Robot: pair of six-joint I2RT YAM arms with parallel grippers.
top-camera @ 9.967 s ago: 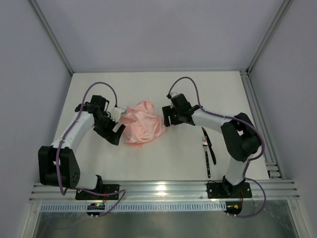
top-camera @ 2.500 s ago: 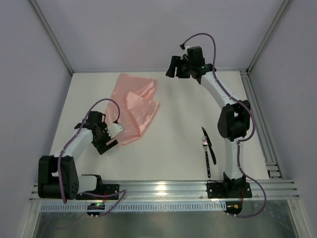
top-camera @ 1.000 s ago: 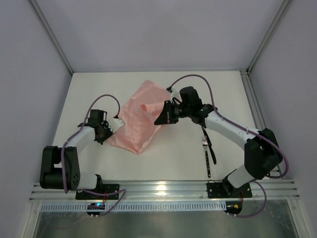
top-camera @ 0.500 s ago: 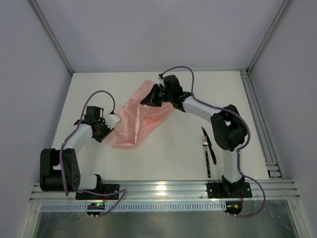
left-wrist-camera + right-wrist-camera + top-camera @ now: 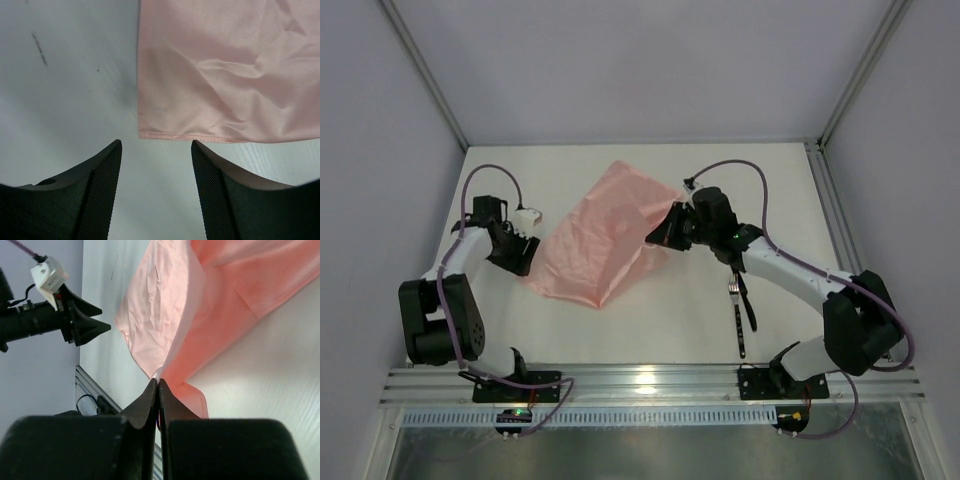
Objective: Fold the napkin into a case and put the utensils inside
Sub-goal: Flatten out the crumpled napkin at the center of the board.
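Napkin [image 5: 600, 235] lies open and mostly flat on the table [image 5: 670, 330], left of centre, between your two arms and not yet a case. Your left gripper [image 5: 156, 145] stands spread with nothing in it; the cloth's hem runs crosswise just ahead of the fingertips, close but apart. Your right gripper [image 5: 157, 382] is pressed together on the opposite edge, pinching it up off the surface — that edge is the one ready to travel. My read: the edge goes to the right and toward you, spreading the cloth out, so the right arm carries it. Utensils [image 5: 741, 300] lie near to far, right of the cloth — right arm is nearer.
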